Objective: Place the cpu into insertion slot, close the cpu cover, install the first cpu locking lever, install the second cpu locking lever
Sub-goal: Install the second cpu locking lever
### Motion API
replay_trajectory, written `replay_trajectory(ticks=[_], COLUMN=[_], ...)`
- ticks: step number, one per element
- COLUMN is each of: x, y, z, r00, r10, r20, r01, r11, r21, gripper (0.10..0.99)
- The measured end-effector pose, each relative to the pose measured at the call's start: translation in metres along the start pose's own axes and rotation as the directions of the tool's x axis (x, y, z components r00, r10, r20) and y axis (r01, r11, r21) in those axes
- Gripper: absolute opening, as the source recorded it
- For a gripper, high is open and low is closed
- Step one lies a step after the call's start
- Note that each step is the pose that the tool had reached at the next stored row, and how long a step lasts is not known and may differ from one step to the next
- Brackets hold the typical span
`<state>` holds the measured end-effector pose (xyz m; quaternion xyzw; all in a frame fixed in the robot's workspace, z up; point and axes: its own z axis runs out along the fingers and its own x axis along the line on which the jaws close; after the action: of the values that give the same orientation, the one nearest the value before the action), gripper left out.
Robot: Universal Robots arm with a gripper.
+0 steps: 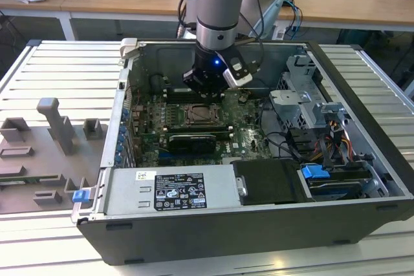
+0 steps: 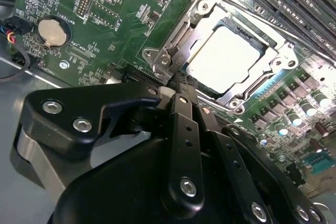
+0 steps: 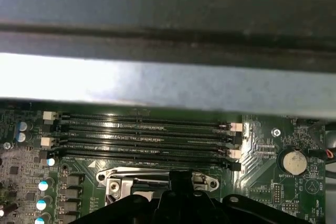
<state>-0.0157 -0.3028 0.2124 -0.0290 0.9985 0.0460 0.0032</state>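
- An open computer case [image 1: 362, 153] lies on a slatted table [image 1: 58, 69], with the green motherboard [image 1: 246, 137] at its floor; a power supply box [image 1: 171, 192] runs along the near wall and a drive cage [image 1: 304, 105] with a blue tab stands toward the exterior view's right.
- Long black memory slots [image 3: 147, 135] run just beside the socket; a round coin battery [image 2: 53, 31] sits well apart from it on the board.
- The cpu [image 2: 223, 59] lies flat in the insertion slot [image 2: 181, 32], its pale silvery top glaring bright (surface detail washed out).
- The cpu cover [image 2: 278, 56] lies down around the chip, its silver frame bordering the window.
- The gripper [image 2: 181, 85] hangs at the socket's edge, black fingers drawn together, tips at the frame's rim; nothing shows between them.
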Motion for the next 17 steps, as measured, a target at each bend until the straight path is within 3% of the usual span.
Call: replay_trajectory(ticks=[7,10,13,17], x=[0.0002,0.0001,-0.0001,0.0006], y=[-0.0038,-0.0028,-0.0008,-0.0075], z=[-0.0029,-0.0146,-0.0371,-0.0384], r00=[1.0000,1.0000,1.0000,1.0000], r10=[0.000,0.000,0.000,0.000], r20=[-0.0001,0.0000,0.0001,0.0002], r01=[0.000,0.000,0.000,0.000], r11=[1.0000,1.0000,1.0000,1.0000], r21=[0.000,0.000,0.000,-0.004], gripper=[0.106,0.106,0.106,0.106])
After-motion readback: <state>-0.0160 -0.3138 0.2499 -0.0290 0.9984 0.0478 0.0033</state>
